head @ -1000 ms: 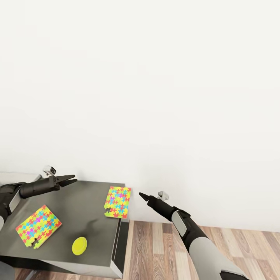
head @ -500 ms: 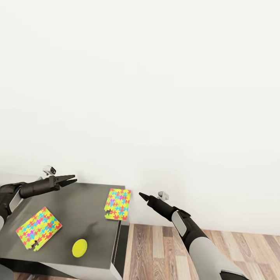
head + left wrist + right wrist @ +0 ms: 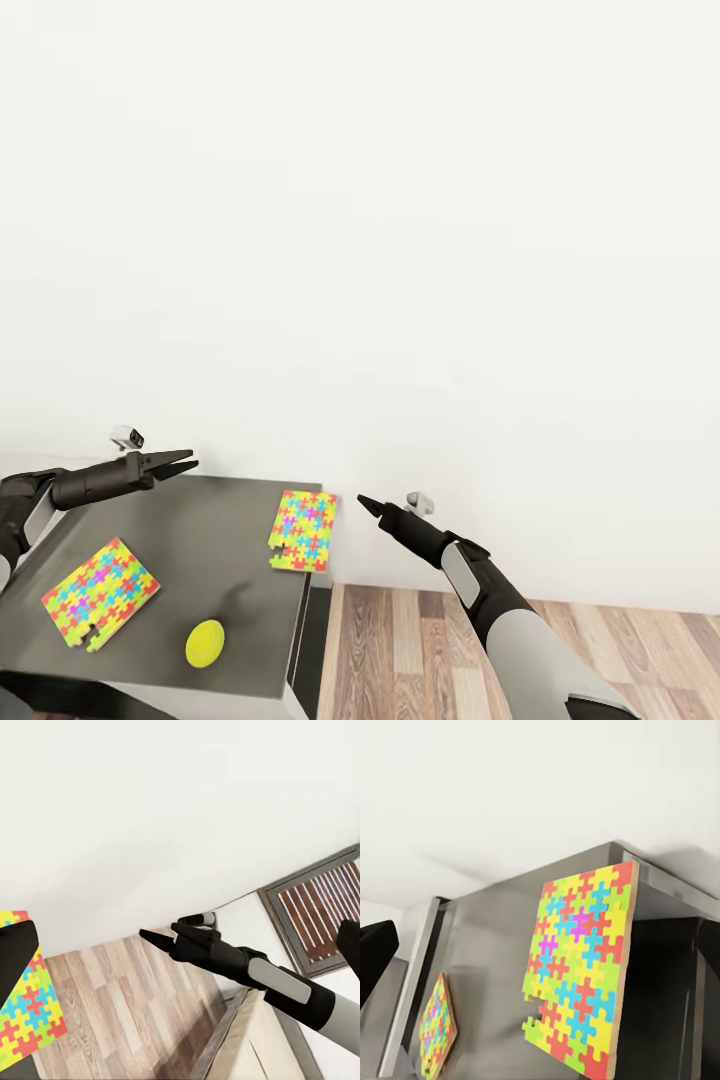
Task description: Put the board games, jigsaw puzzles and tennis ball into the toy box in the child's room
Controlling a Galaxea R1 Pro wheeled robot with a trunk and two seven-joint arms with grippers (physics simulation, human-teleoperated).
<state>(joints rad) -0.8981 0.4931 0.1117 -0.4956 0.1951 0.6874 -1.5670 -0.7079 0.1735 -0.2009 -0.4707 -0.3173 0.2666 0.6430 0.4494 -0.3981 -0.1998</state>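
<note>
Head view: desk (image 3: pixel 200 520) with grey top, its end against the white wall (image 3: pixel 400 250); wood plank floor (image 3: pixel 500 640) beside it. Count on the desk: two jigsaw puzzles, one tennis ball. First puzzle (image 3: pixel 100 594) lies flat near the desk's left front. Second puzzle (image 3: pixel 303 531) sits at the far right corner, its edge overhanging the desk end. Tennis ball (image 3: pixel 205 643) rests near the front edge, between the two puzzles, touching neither. Left end effector (image 3: pixel 180 462) hovers over the back of the desk, fingers slightly parted, holding nothing. Right end effector (image 3: pixel 366 503) hangs off the desk end above the floor, near the second puzzle; fingers wide apart, empty.

Left wrist view: right end effector (image 3: pixel 152 937) over the floor, tips apart; corner of one puzzle (image 3: pixel 22 1012) visible.

Right wrist view: both puzzles on the desk, second puzzle (image 3: pixel 581 975) close, first puzzle (image 3: pixel 437 1024) farther off, well apart
</note>
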